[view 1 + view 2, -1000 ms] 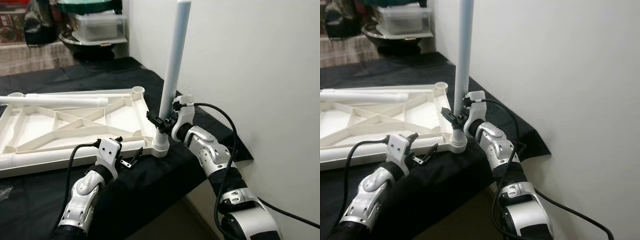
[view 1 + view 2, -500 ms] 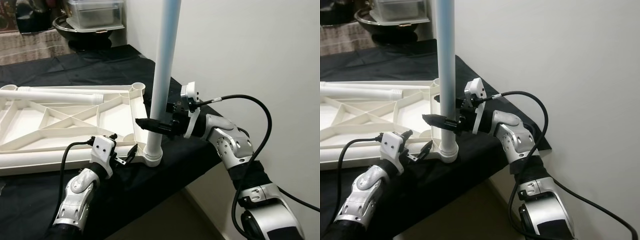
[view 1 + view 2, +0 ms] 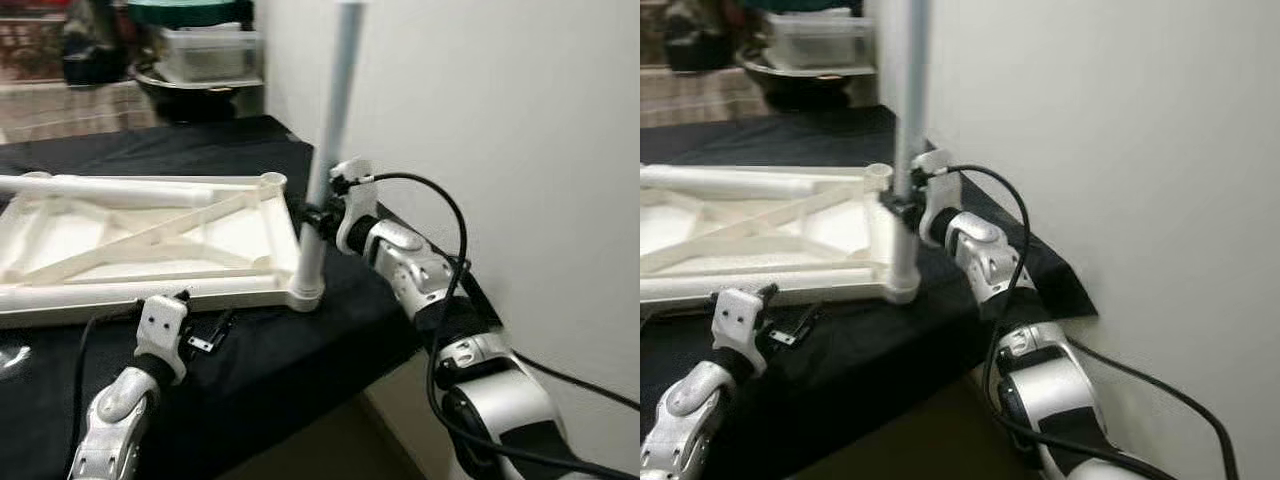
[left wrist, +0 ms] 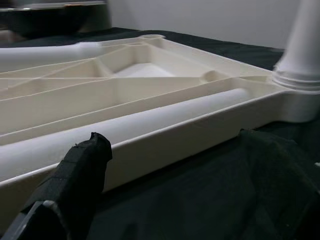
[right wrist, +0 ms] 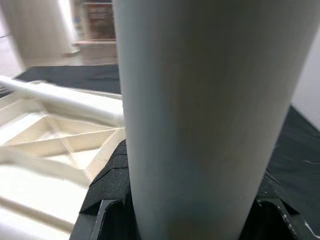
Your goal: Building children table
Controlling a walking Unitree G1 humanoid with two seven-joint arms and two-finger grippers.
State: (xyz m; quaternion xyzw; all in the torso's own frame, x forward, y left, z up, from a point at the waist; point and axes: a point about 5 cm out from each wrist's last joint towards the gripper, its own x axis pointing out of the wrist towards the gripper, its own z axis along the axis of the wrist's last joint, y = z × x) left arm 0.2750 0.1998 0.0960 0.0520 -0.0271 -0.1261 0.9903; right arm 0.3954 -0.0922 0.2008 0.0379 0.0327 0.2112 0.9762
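The white tabletop (image 3: 150, 235) lies upside down on a black cloth. A white table leg (image 3: 326, 150) stands upright in the socket (image 3: 305, 295) at its near right corner. My right gripper (image 3: 314, 215) is shut on the leg's lower part, a little above the socket; in the right wrist view the leg (image 5: 210, 115) sits between the black pads (image 5: 112, 180). My left gripper (image 3: 205, 335) hovers open over the cloth just in front of the tabletop's near edge (image 4: 190, 142), left of the socket, holding nothing. Three loose legs lie on the frame, two at the far side (image 3: 110, 188) and one along the near edge (image 3: 100, 295).
A white wall (image 3: 500, 150) rises close on the right. The black-covered table's edge (image 3: 400, 345) drops off right beside the socket corner. Dark bowls and a clear bin (image 3: 205, 55) stand at the back.
The camera has shifted. My right arm has folded in closer to the leg, still gripping it. My left gripper has drawn back from the socket corner, toward the left.
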